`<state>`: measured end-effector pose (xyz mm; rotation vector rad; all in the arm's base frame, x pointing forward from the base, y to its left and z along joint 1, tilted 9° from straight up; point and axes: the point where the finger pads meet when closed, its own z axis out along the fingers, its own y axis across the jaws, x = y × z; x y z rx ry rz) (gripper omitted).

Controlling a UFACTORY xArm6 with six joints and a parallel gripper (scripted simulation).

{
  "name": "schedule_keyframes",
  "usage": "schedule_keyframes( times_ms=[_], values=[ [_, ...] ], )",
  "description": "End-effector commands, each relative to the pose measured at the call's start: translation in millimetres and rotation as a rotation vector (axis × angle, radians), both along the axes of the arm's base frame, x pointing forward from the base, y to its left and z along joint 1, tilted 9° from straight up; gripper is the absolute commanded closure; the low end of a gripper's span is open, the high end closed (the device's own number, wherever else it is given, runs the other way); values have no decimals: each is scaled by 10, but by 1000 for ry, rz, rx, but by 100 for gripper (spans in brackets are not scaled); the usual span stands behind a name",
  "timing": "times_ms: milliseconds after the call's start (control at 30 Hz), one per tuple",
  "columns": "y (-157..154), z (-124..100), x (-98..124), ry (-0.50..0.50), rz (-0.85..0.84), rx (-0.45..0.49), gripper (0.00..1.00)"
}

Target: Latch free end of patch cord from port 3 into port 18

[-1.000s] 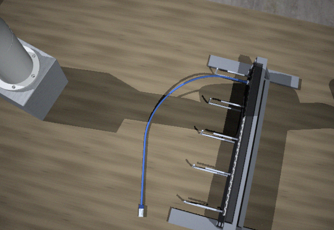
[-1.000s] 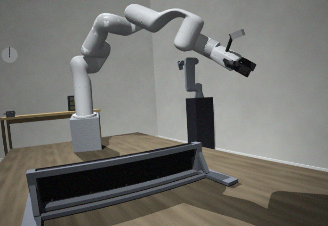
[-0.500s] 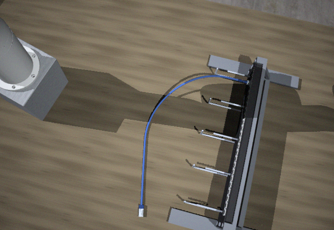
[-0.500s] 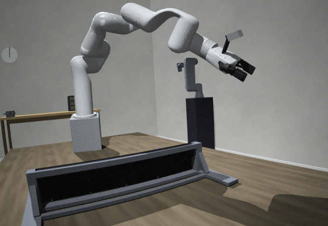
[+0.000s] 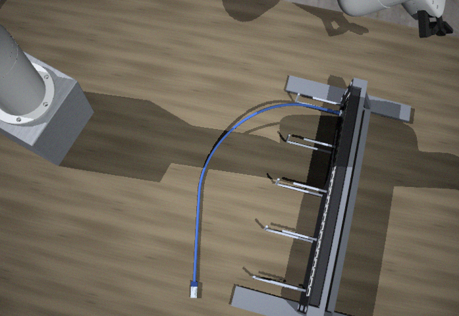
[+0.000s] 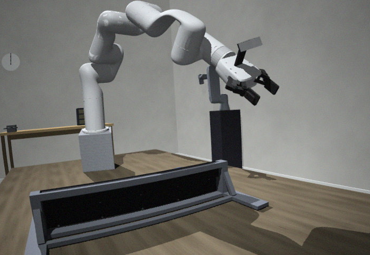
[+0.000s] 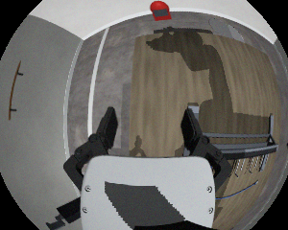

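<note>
A blue patch cord (image 5: 215, 149) runs from a port near the far end of the grey rack's (image 5: 334, 201) black panel and curves over the table. Its free plug (image 5: 193, 287), white with a blue boot, lies on the wood near the rack's near foot. My gripper (image 6: 256, 88) is open and empty, high in the air beyond the rack's far end; it shows at the top right of the overhead view (image 5: 434, 25). In the wrist view the open fingers frame the table edge and floor, with the rack (image 7: 247, 148) at the right.
Several thin metal cable-guide rods (image 5: 300, 187) stick out from the rack's front towards the cord. The arm's base block (image 5: 31, 111) stands at the table's left. The rack's back (image 6: 131, 198) faces the exterior view. A black pedestal (image 6: 225, 136) stands off the table.
</note>
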<state>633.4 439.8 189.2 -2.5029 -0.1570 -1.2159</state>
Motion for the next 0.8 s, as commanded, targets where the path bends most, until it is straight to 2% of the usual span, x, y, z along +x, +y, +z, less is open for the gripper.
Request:
schedule_keyframes(
  times_ms=[0,100,167,200,300,367,400,533,567,667,733,767],
  values=[
    [-405,-75,153,50,-69,-9,0],
    [-633,-140,223,74,-109,-11,0],
    [-633,-140,223,74,-109,-11,0],
    [-857,-206,283,98,-148,-13,0],
    [-1038,-258,323,118,-179,-14,0],
    [-1055,-263,326,120,-182,-14,0],
    [-1273,-327,366,144,-219,-15,0],
    [-1443,-377,391,162,-247,-16,0],
    [-1624,-431,411,182,-278,-15,0],
    [-1835,-494,426,206,-313,-15,0],
    [-1835,-494,426,206,-313,-15,0],
    [-2068,-565,434,233,-351,-14,0]
  ],
)
